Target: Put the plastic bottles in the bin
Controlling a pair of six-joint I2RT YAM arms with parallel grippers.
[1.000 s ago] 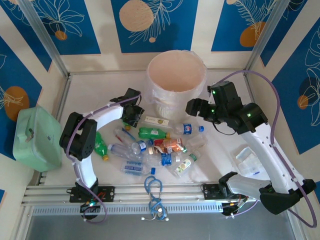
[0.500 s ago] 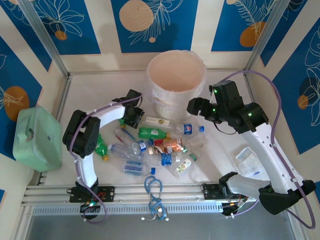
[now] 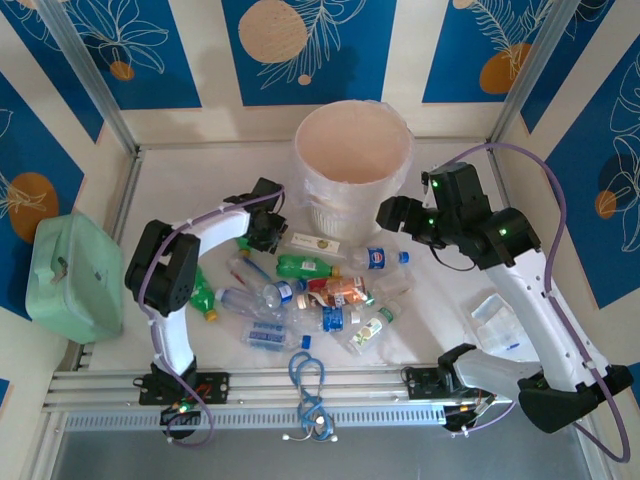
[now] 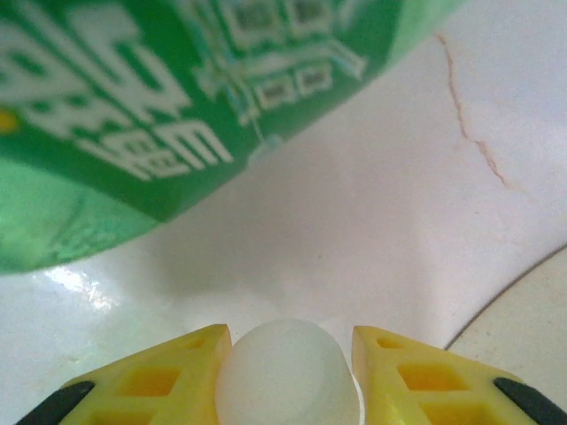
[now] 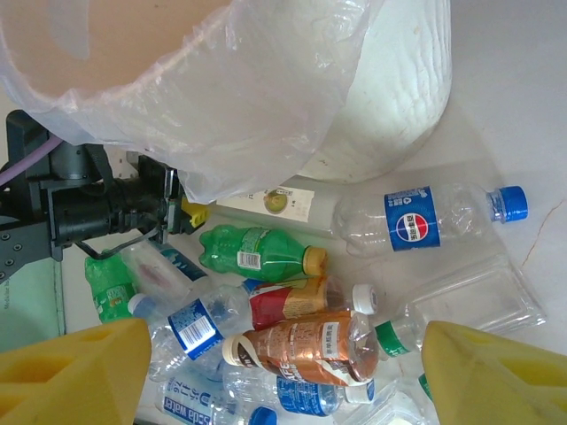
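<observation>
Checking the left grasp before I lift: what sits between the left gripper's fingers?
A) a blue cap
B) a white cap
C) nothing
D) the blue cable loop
B: in the left wrist view a rounded white cap sits between the yellow fingers of the left gripper, with the green bottle lying beyond them.

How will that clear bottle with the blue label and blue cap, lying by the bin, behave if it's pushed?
The clear bottle looks empty, so probably light. It lies on its side on the smooth white table, so it may roll. Its thin walls would likely dent under a firm squeeze.
</observation>
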